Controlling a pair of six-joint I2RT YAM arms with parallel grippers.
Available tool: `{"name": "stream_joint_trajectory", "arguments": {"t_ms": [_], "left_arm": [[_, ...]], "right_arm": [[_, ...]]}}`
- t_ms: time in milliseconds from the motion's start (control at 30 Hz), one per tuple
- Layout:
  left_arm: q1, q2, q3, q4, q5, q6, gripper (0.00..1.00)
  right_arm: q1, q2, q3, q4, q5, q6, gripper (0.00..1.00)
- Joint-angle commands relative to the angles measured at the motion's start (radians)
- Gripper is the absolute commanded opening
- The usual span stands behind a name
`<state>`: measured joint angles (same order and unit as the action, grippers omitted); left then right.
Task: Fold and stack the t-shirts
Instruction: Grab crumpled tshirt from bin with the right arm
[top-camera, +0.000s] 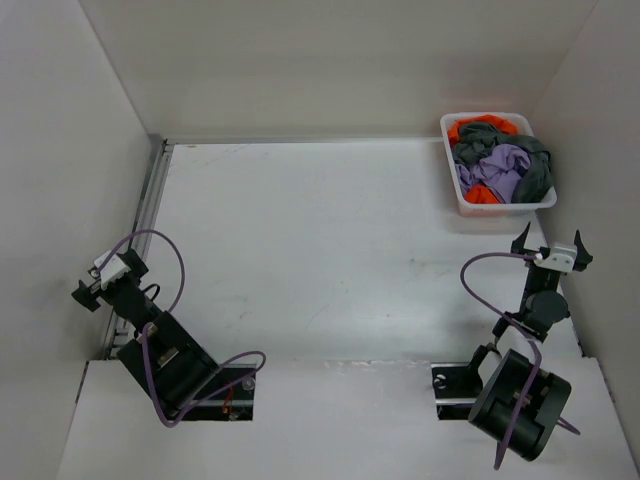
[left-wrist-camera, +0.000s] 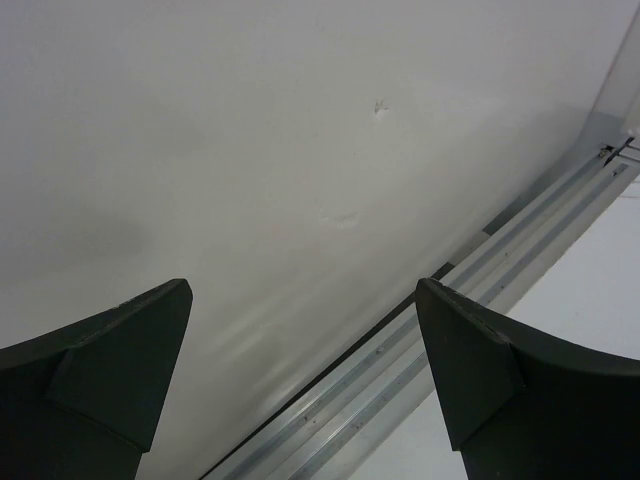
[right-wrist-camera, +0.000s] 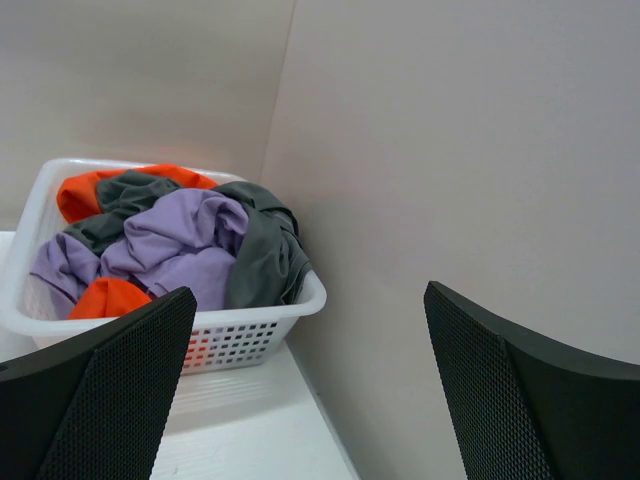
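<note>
Three crumpled t-shirts lie piled in a white mesh basket (top-camera: 452, 180) at the back right: the lavender one (top-camera: 503, 165) on top, the dark grey one (top-camera: 535, 170) draped over the right rim, the orange one (top-camera: 470, 128) underneath. They also show in the right wrist view: lavender (right-wrist-camera: 180, 240), grey (right-wrist-camera: 262, 250), orange (right-wrist-camera: 85, 195). My right gripper (top-camera: 552, 243) is open and empty, just in front of the basket (right-wrist-camera: 250, 330). My left gripper (top-camera: 88, 290) is open and empty at the far left, facing the side wall.
White walls enclose the table on three sides. An aluminium rail (top-camera: 150, 215) runs along the left edge and shows in the left wrist view (left-wrist-camera: 480, 270). The right wall (right-wrist-camera: 470, 150) stands close beside the right gripper. The arm bases (top-camera: 200, 385) sit at the near edge.
</note>
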<state>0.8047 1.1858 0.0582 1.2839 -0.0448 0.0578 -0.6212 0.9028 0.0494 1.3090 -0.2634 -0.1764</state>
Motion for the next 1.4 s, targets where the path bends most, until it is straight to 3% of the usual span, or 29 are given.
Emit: {"name": "stream_joint_trajectory", "arguments": {"t_ms": [0, 633, 733, 833, 967, 1067, 1133, 1200, 1367], "left_arm": [[0.003, -0.003, -0.054, 0.227, -0.001, -0.059, 1.0], [0.003, -0.002, -0.054, 0.227, -0.001, -0.059, 1.0], [0.003, -0.003, -0.047, 0.227, -0.001, -0.059, 1.0], [0.003, -0.058, -0.038, 0.227, 0.016, -0.047, 1.0], [-0.017, -0.075, -0.034, 0.224, 0.028, -0.012, 1.0], [-0.078, -0.127, -0.003, 0.204, -0.003, 0.051, 1.0], [-0.15, -0.179, 0.028, 0.102, -0.05, 0.13, 1.0], [-0.248, -0.247, 0.128, -0.117, -0.133, 0.236, 1.0], [-0.411, -0.177, 0.645, -0.787, -0.17, 0.263, 1.0]], "right_arm": [[-0.005, -0.008, -0.102, 0.154, -0.019, 0.006, 1.0], [-0.002, -0.01, -0.083, 0.161, -0.025, -0.006, 1.0], [0.042, -0.228, -0.054, 0.087, -0.026, -0.046, 1.0], [0.173, -0.326, 0.145, -0.184, -0.062, -0.05, 1.0], [0.431, -0.093, 0.441, -0.324, -0.051, -0.19, 1.0], [0.568, 0.091, 0.697, -0.521, 0.131, -0.224, 1.0], [0.628, 0.183, 0.824, -0.615, 0.273, -0.235, 1.0], [0.66, 0.275, 0.926, -0.636, 0.396, -0.271, 1.0], [0.67, 0.464, 1.061, -0.626, 0.455, -0.247, 1.0]]}}
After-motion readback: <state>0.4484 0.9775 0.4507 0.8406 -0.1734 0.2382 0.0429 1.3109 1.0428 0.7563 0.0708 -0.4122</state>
